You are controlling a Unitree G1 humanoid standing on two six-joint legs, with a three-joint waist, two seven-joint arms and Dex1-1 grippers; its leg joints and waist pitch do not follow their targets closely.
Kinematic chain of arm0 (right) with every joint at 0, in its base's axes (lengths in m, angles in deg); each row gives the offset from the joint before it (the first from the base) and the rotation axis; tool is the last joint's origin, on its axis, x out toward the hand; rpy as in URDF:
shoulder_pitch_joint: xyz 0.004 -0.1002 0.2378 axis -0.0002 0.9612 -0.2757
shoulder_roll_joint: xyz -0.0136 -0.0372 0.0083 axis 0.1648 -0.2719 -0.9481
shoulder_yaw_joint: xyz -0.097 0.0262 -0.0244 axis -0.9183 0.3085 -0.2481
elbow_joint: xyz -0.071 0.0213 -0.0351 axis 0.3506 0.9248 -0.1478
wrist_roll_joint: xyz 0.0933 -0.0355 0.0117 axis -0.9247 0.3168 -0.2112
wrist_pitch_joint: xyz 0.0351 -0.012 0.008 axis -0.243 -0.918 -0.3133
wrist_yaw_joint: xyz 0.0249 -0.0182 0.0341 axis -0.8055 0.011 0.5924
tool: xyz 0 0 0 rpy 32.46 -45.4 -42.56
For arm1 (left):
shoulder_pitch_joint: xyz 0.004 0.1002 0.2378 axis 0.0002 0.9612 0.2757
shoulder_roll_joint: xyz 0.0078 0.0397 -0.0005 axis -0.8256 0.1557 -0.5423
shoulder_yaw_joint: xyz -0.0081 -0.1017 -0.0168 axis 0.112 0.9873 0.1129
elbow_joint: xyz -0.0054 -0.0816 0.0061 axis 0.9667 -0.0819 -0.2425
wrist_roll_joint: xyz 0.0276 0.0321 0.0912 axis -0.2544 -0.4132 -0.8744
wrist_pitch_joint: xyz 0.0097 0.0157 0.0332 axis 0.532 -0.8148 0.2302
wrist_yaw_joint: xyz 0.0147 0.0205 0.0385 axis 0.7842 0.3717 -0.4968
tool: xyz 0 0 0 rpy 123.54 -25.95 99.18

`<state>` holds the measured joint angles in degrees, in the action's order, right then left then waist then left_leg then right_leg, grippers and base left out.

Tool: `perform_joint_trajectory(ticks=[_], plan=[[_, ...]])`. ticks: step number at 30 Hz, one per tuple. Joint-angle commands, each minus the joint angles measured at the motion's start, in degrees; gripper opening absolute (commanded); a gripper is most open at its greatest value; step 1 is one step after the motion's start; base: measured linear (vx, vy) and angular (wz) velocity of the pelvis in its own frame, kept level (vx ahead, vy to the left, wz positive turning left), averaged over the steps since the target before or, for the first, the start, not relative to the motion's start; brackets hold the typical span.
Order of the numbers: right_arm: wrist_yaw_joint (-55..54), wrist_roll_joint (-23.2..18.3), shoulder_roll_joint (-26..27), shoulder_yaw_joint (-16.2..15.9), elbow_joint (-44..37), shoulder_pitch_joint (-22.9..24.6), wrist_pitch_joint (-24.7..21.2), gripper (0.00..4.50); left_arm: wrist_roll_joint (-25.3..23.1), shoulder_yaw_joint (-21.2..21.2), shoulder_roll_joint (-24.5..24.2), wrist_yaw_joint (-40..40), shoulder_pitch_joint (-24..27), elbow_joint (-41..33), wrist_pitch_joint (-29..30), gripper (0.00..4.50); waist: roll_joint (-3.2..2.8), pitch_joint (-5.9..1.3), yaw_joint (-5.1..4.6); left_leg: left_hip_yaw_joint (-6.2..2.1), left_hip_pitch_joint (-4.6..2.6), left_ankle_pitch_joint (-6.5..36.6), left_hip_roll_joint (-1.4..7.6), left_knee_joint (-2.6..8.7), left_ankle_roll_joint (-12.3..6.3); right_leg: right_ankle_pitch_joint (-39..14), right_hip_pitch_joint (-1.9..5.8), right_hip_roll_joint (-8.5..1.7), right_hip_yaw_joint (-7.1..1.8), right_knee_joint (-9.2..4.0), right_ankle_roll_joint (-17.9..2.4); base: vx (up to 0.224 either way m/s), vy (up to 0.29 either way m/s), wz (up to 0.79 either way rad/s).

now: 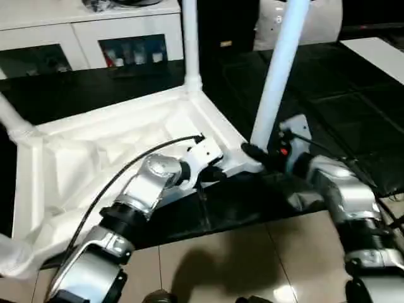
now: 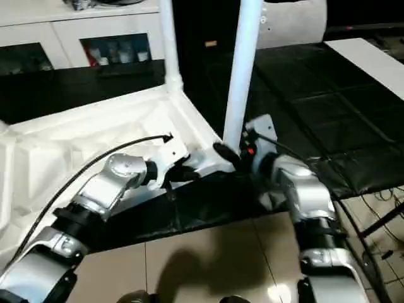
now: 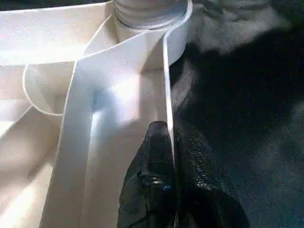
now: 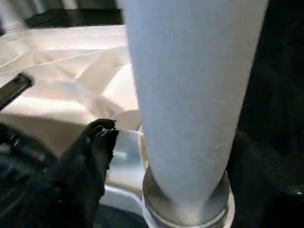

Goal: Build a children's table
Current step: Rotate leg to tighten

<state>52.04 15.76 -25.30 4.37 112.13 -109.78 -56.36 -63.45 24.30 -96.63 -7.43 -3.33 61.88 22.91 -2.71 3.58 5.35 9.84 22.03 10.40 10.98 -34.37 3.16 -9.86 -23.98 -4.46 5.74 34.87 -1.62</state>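
Step in hand: fitting a leg into a corner socket of the upside-down children's table [image 1: 113, 145], which lies ribbed side up on the black tabletop [image 1: 353, 107]. By my reading this is late in the build: three other legs already stand in their corners.

Leg being fitted: white leg [image 1: 278, 69] stands upright in the near corner socket [image 3: 147, 19], tilted a little off vertical, so likely not fully home.

Left gripper [image 3: 173, 156]: fingers pinched together on the thin side wall of the table frame, one finger inside the wall, one outside. It holds the table just short of that corner socket, steadying it.

Right gripper [image 4: 166, 142]: fingers spread apart around the base of the leg, one black finger [image 4: 95, 142] beside the socket rim. The leg sits between the fingers; whether they press on it I cannot tell, so I do not count it as gripped.

Other legs: far leg [image 1: 190, 38] upright in the corner beyond the left gripper; two more legs in the corners far off to that gripper's outer side.

Next move, judged: close the right gripper on the leg low down, straighten it and press it down into the socket while the left gripper keeps the frame from sliding.

Risk: pushing on a tilted leg may jam it or shift the table.
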Motion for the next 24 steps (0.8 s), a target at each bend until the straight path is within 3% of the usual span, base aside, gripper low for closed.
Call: perform_joint_trajectory(ticks=[1,4,8,11,15,19,24], plan=[[5.98,-0.53,-2.53,-1.77,-1.42,1.16,0.45,3.95,0.43,-1.13,-1.95,-3.95,-0.48,-1.91,-3.92,0.00,0.76,-3.82,0.25,-0.55,-0.57,8.41,1.90,3.49,-5.70,-12.27,4.06,-4.04,-2.93,-4.74,-10.96,0.000,0.000,0.00],[9.77,-0.34,-5.30,-2.61,-1.39,1.64,1.21,4.20,0.53,-1.88,-3.79,-6.93,-0.40,-1.53,-5.93,0.00,0.71,-3.95,0.53,-0.61,-0.50,8.09,2.02,3.46,-5.75,-11.61,4.06,-4.08,-2.94,-4.56,-10.96,0.000,0.000,0.00],[16.92,-0.12,-9.61,-4.91,-1.73,2.03,1.34,4.20,1.13,-2.92,-6.47,-12.72,-0.32,-0.87,-9.70,0.00,0.47,-4.21,0.92,-0.55,-0.53,7.42,2.07,3.27,-5.91,-10.14,4.09,-4.06,-2.95,-4.29,-11.62,0.000,0.000,0.00],[21.93,-1.51,-11.16,-5.81,-2.59,2.18,0.64,4.20,2.14,-3.24,-7.58,-16.03,-0.18,-0.67,-12.29,0.00,0.76,-4.20,1.49,-0.53,-0.47,7.27,2.31,3.26,-6.43,-8.64,3.97,-4.08,-2.94,-4.07,-12.41,0.000,0.000,0.00],[27.55,-2.52,-12.53,-7.44,-2.60,2.05,0.58,3.83,3.63,-4.73,-9.87,-22.40,0.56,-2.68,-13.83,0.00,0.60,-4.18,1.96,-0.54,-0.62,7.96,2.45,3.31,-6.28,-9.73,3.86,-4.26,-3.00,-4.05,-12.82,0.000,0.000,0.00],[30.69,-3.52,-12.87,-8.41,-3.65,2.46,-0.33,3.40,3.41,-5.45,-11.09,-25.34,0.60,-2.46,-15.62,0.00,0.52,-4.07,2.70,-0.54,-0.86,9.15,2.55,3.45,-5.32,-12.36,3.67,-4.28,-3.10,-4.30,-12.10,0.000,0.000,0.00],[32.79,-4.42,-13.05,-9.38,-5.22,3.54,-1.75,3.03,3.46,-5.46,-11.58,-26.48,0.59,-2.41,-16.32,0.00,0.65,-4.20,2.90,-0.63,-0.79,8.63,2.58,3.44,-5.03,-11.62,3.72,-4.35,-3.14,-4.13,-11.93,0.000,0.000,0.00]])
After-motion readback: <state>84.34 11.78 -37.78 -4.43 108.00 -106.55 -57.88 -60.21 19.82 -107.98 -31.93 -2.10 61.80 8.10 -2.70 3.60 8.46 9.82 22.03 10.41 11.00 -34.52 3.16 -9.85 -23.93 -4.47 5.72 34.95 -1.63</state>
